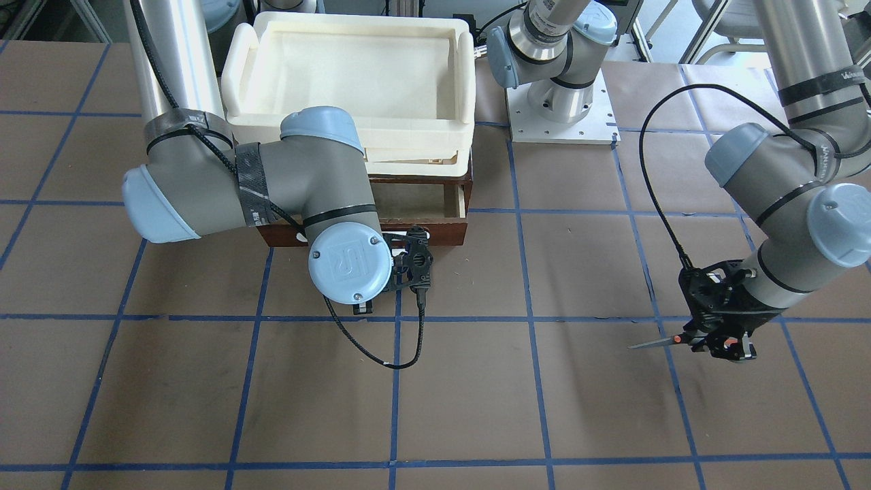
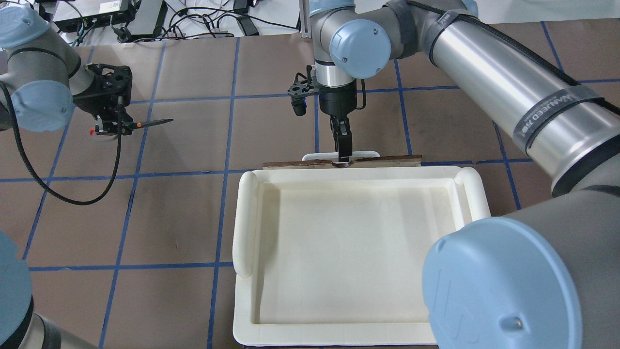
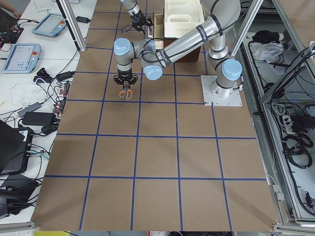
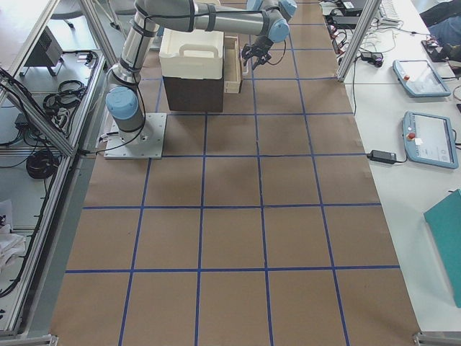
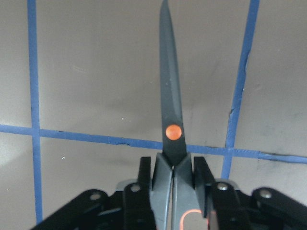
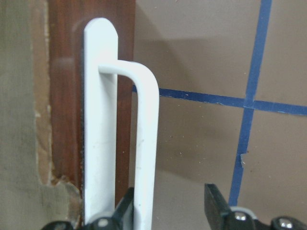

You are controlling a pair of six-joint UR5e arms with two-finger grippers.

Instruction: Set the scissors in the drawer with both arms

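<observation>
I work in a robotics lab. My table (image 3: pixel 157 162) is papered brown, marked off in a blue tape grid (image 1: pixel 476 318) and fenced by aluminium posts (image 4: pixel 356 40). Touchscreen control pendants (image 4: pixel 432 140) and tangles of cable (image 3: pixel 24 93) crowd the white side benches (image 4: pixel 382 101), and more coiled wiring (image 3: pixel 295 142) lies outside the frame.

Brown table (image 1: pixel 476 395) with blue tape grid (image 1: pixel 476 317); on it, dark drawer cabinet (image 1: pixel 449 235) and white base plate (image 1: pixel 599 131).

Two arms are counted, the left arm (image 2: pixel 38 97) and the right arm (image 2: pixel 508 82), with one end effector each: the left end effector (image 2: pixel 104 128) and the right end effector (image 2: pixel 344 155). One pair of scissors (image 2: pixel 152 122) is counted at 10 o'clock from the one cream tray (image 2: pixel 247 218). One drawer (image 1: pixel 449 233), one white handle (image 6: pixel 146 143) and one table (image 2: pixel 169 218) are also counted.
</observation>
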